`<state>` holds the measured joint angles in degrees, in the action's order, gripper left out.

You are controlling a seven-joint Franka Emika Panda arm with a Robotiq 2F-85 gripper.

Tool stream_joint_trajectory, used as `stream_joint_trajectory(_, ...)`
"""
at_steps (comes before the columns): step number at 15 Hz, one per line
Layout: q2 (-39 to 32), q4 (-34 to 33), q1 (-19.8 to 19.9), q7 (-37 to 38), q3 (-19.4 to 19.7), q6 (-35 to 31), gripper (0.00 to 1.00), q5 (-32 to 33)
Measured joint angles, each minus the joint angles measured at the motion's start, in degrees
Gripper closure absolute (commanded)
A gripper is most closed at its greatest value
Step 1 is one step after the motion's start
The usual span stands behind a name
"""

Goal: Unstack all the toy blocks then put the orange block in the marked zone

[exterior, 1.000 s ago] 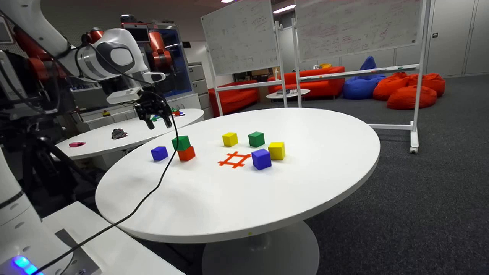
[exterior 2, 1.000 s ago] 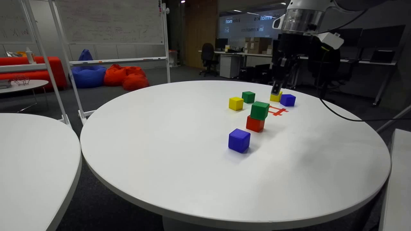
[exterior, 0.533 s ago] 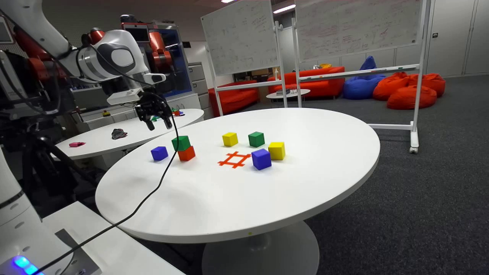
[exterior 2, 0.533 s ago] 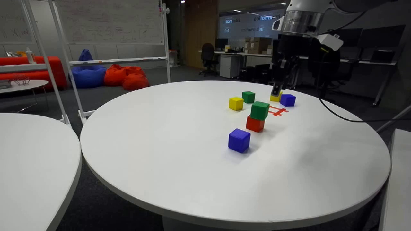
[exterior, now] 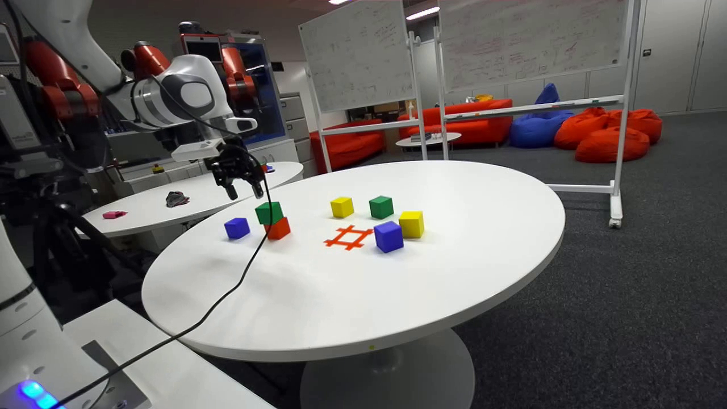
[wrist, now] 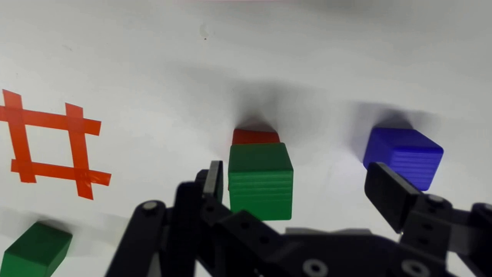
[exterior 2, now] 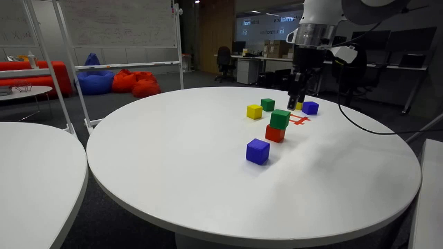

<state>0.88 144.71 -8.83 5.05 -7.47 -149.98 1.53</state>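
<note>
The orange block (exterior: 278, 228) rests on the round white table with a green block (exterior: 269, 213) stacked on it. In the wrist view the green block (wrist: 261, 192) hides most of the orange block (wrist: 255, 136). My gripper (wrist: 296, 179) is open above the stack, nothing held; its left finger is just beside the green block in that view, and its right finger overlaps a blue block (wrist: 403, 154). Both exterior views show the gripper (exterior: 246, 193) higher than the stack. The marked zone (wrist: 78, 146), a red-orange hash of tape, lies bare to the left in the wrist view.
Beyond the marked zone, in an exterior view, sit a yellow block (exterior: 342, 207), a green block (exterior: 381, 207), another yellow block (exterior: 411, 224) and a blue block (exterior: 389, 237), all singly. A black cable (exterior 2: 380, 133) trails from the arm. A second white table (exterior 2: 38, 180) stands close by.
The gripper has come down slightly and shifted toward the stack, rightward in one exterior view and leftward in another. It has stayed open. No block has moved.
</note>
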Motion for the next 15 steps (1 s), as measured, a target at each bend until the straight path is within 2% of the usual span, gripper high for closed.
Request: stream_joint_trajectory(15, -9.72, -7.19, 0.04, -1.02, 1.39, 0.02, 0.00, 0.53)
